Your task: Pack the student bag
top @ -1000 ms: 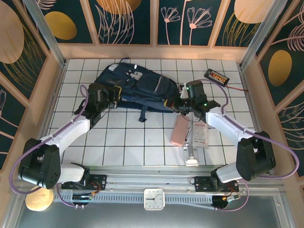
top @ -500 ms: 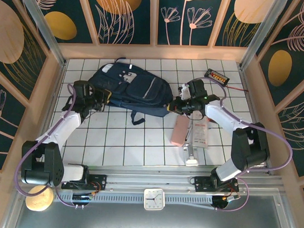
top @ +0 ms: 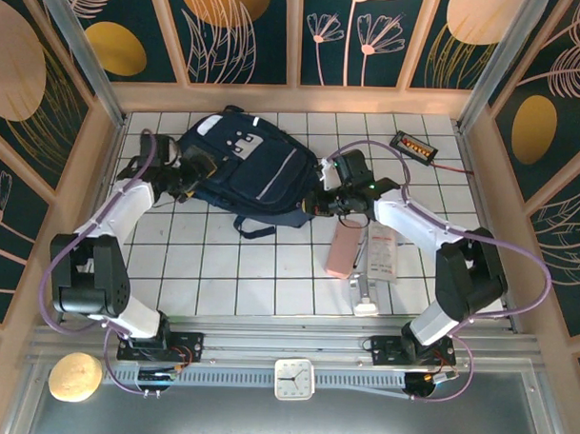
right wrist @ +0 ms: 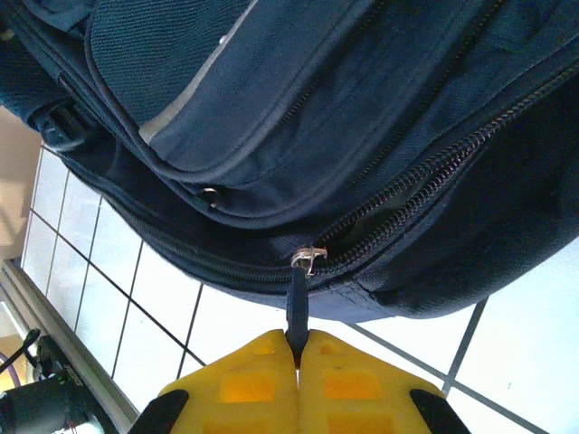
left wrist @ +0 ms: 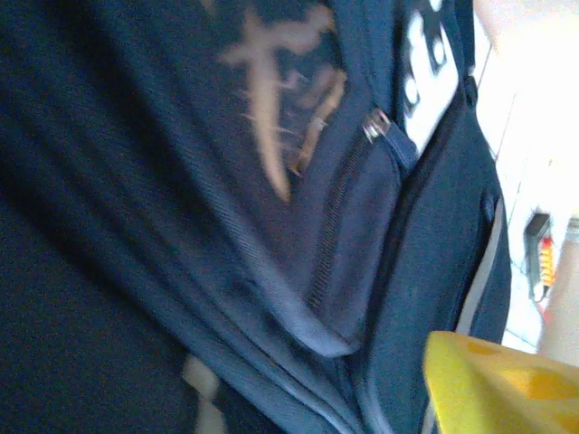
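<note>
Student bag [top: 258, 168]: far side of table

The student bag, a large navy-blue fabric backpack with grey stripes, is laid flat on the white tiled table [top: 259, 273]. The right gripper [right wrist: 297, 348] is clamped on a dark zipper pull [right wrist: 296, 312] at its right end. The left gripper [top: 182, 168] is held against its left end; it is open.

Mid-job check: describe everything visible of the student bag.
The student bag is a navy woven-fabric backpack with grey stripes and a white-grey patch, lying flat on the tiled table, a black strap trailing nearward. The right gripper pinches its zipper pull; the zipper beside it looks slightly open. The left gripper is at its left end.
</note>
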Robot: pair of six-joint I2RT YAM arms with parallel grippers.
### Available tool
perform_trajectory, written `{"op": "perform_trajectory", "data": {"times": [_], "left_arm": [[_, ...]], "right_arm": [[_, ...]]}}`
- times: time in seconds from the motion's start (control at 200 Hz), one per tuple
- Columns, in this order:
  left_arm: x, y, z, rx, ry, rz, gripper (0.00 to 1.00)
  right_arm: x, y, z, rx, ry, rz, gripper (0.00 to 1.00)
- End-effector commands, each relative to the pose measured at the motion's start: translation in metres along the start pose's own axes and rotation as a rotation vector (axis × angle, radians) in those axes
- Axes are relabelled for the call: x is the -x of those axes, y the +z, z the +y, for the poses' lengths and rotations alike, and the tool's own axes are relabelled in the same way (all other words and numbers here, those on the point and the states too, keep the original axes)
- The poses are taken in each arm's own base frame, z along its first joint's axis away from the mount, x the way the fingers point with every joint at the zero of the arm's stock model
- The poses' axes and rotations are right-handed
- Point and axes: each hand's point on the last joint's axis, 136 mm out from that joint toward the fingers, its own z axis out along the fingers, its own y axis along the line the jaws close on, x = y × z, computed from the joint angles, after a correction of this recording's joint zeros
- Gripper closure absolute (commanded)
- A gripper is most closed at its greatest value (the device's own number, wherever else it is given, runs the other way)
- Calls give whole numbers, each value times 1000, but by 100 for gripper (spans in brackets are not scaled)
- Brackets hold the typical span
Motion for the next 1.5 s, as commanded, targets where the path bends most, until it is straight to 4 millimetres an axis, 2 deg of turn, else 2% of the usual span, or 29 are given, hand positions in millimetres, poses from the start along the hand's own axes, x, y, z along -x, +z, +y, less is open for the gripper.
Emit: {"op": "perform_trajectory", "data": {"times": [0.0, 0.025, 0.145, 0.205, 0.28, 0.35, 0.43, 0.525, 0.601, 0.666, 0.731, 0.766, 0.781, 0.816, 0.831, 0.881, 0.911, 0.966, 1.046, 1.186, 1.296, 1.411, 1.496], "left_arm": [[-38, -17, -49, -3, 396, 33, 8], [-47, -16, -57, 6, 459, 40, 2], [-83, -6, -84, 14, 700, 79, 1], [-85, -5, -84, 89, 779, 54, 1], [-61, -17, -62, 253, 736, -40, 1], [-36, -33, -26, 405, 607, -80, 1], [-14, -50, 2, 442, 468, -112, 1], [12, -64, 22, 422, 339, -161, 1], [17, -68, 20, 402, 321, -162, 1], [3, -64, 14, 332, 281, -114, 1], [-23, -53, 5, 201, 192, -59, 1], [-40, -46, -2, 118, 132, -32, 1], [-53, -40, 1, 102, 104, 3, 1], [-71, -33, -12, 25, 60, 36, 1], [-84, -26, -9, 13, 35, 64, 1], [-113, -12, -20, -71, -37, 123, 1], [-128, -5, -26, -122, -93, 152, 1], [-146, 5, -37, -199, -181, 176, 1], [-156, 15, -43, -262, -284, 180, 1], [-155, 31, -53, -307, -391, 172, 1], [-161, 47, -66, -322, -438, 200, 1], [-179, 64, -74, -319, -479, 233, 1], [-191, 79, -64, -287, -512, 240, 3]], "right_arm": [[23, -5, 28, 69, -51, -66, 100], [23, -6, 29, 72, -51, -65, 100], [16, -2, 29, 76, -50, -41, 100], [13, -1, 28, 70, -50, -33, 100], [12, -3, 30, 66, -47, -37, 100], [15, -7, 34, 71, -50, -52, 100], [16, -10, 41, 89, -47, -54, 100], [16, -9, 52, 124, -45, -54, 100], [17, -7, 59, 142, -44, -52, 100], [18, -4, 56, 127, -38, -52, 100], [17, -2, 45, 70, -32, -31, 100], [17, -2, 33, 19, -24, -15, 100], [16, -1, 26, -10, -15, -7, 100], [16, -3, 8, -82, 15, 12, 100], [16, -4, -1, -108, 30, 19, 95], [13, -6, -17, -157, 51, 43, 75], [16, -10, -30, -191, 62, 35, 67], [21, -16, -42, -224, 58, 23, 57], [30, -20, -54, -246, 45, 8, 51], [38, -15, -79, -265, 44, 11, 50], [38, -6, -96, -193, 148, -10, 51], [34, 9, -96, -95, 218, -5, 51], [32, 18, -87, -46, 235, 1, 51]]}}
